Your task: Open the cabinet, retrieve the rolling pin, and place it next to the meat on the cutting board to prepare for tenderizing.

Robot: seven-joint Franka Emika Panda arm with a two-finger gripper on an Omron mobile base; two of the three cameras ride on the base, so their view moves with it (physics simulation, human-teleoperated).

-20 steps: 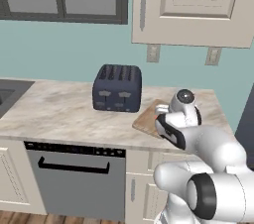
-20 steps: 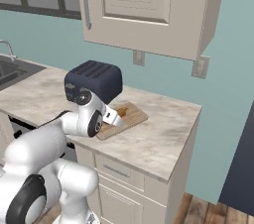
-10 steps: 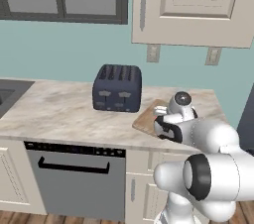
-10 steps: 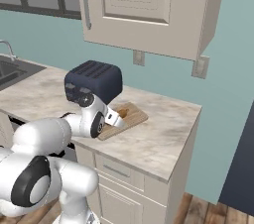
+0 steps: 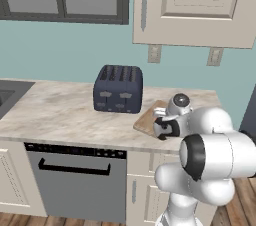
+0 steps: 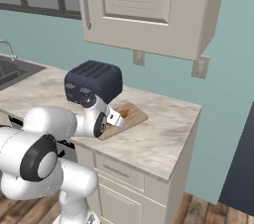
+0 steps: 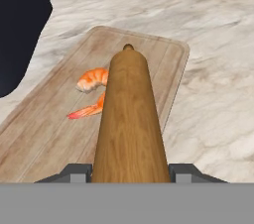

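My gripper (image 7: 130, 171) is shut on the rolling pin (image 7: 130, 119), an orange-brown wooden cylinder that points away from the hand. It hangs low over the light wooden cutting board (image 7: 44, 134). The meat, an orange shrimp (image 7: 93, 78), lies on the board just left of the pin. In the base views the gripper (image 5: 161, 126) (image 6: 120, 119) hovers at the near edge of the cutting board (image 5: 148, 116) (image 6: 136, 114). The cream cabinet (image 5: 195, 5) (image 6: 144, 5) hangs above with its doors shut.
A dark four-slot toaster (image 5: 118, 89) (image 6: 93, 80) (image 7: 20, 29) stands close to the board's left side. Marble counter (image 7: 213, 69) stretches to the right of the board. A dishwasher (image 5: 75, 180) sits below the counter and a sink (image 6: 10, 69) lies far left.
The hand has sunk slightly toward the board while the arm's elbow swung around. The rolling pin stays gripped.
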